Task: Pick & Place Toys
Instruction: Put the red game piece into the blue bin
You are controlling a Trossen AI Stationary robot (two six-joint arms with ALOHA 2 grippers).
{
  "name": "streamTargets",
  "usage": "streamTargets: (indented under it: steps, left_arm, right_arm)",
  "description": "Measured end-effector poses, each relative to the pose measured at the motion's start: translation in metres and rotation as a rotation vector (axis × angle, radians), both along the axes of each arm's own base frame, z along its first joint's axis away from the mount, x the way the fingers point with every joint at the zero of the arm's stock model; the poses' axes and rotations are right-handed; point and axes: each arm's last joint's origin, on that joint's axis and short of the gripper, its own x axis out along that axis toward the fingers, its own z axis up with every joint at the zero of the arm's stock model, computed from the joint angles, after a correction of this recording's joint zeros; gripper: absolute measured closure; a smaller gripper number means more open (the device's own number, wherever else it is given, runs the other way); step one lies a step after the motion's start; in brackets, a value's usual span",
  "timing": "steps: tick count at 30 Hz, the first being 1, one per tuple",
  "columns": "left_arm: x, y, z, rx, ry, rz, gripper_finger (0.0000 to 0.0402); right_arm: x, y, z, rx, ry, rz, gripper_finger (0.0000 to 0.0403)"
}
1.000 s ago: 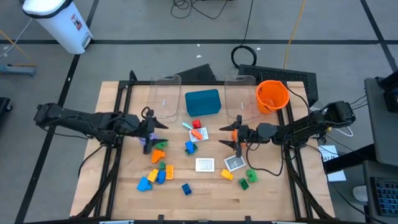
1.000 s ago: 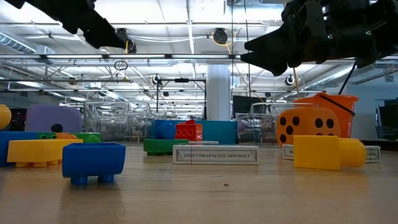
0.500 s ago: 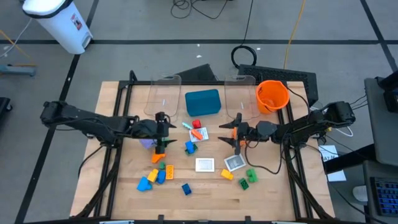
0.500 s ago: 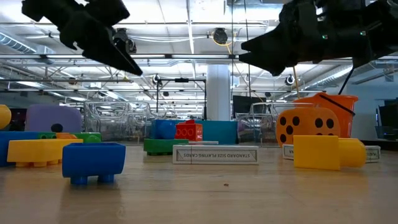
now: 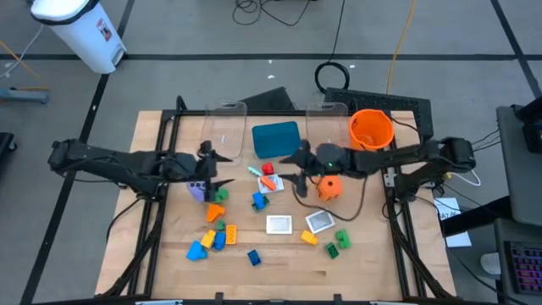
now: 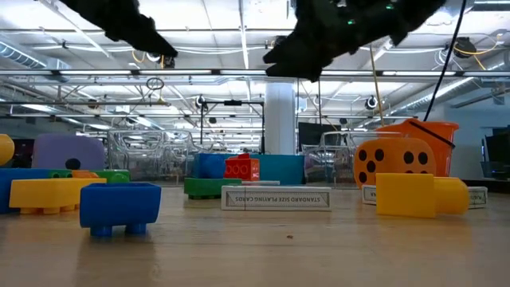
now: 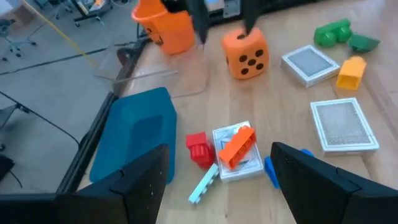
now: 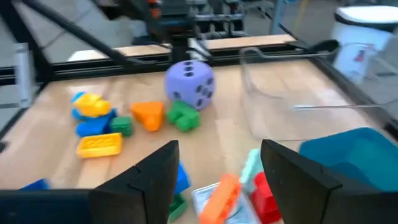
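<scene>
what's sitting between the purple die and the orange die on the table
Between the purple die and the orange die, the high view shows an orange brick lying on a white card and a red brick just beside the card.

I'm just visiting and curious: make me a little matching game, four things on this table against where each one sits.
Things:
1. orange die
2. purple die
3. teal tray
4. orange bowl

Places:
A. back right corner of the table
B. under the left gripper
C. middle back, between the clear bins
D. just right of the right gripper

Pairs: 1-D, 2-B, 3-C, 4-A
</scene>
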Motion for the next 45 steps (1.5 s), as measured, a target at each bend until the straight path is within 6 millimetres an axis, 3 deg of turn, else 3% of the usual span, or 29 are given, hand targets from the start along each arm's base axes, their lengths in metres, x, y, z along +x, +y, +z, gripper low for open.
streamTargets:
  steps: [6, 13, 26, 37, 45]
  left_arm:
    - [-0.03, 0.004, 0.009, -0.101, -0.016, 0.06, 0.0112]
    - [-0.044, 0.005, 0.003, -0.142, 0.067, 0.094, 0.0112]
    - [-0.031, 0.005, -0.042, -0.1, 0.156, 0.125, 0.0112]
    - [-0.017, 0.004, -0.042, 0.007, 0.101, 0.062, 0.0112]
    - [-0.013, 0.007, -0.037, 0.04, 0.049, 0.06, 0.0112]
  right_arm:
    - [0.02, -0.019, -0.022, 0.037, 0.09, -0.062, 0.0185]
    - [0.033, -0.016, -0.048, 0.085, 0.127, -0.067, 0.0187]
    - [0.048, -0.006, -0.084, 0.158, 0.169, -0.109, 0.0193]
    - [0.046, -0.012, -0.089, 0.072, 0.201, -0.241, 0.0193]
    - [0.049, -0.013, -0.098, 0.072, 0.208, -0.245, 0.0193]
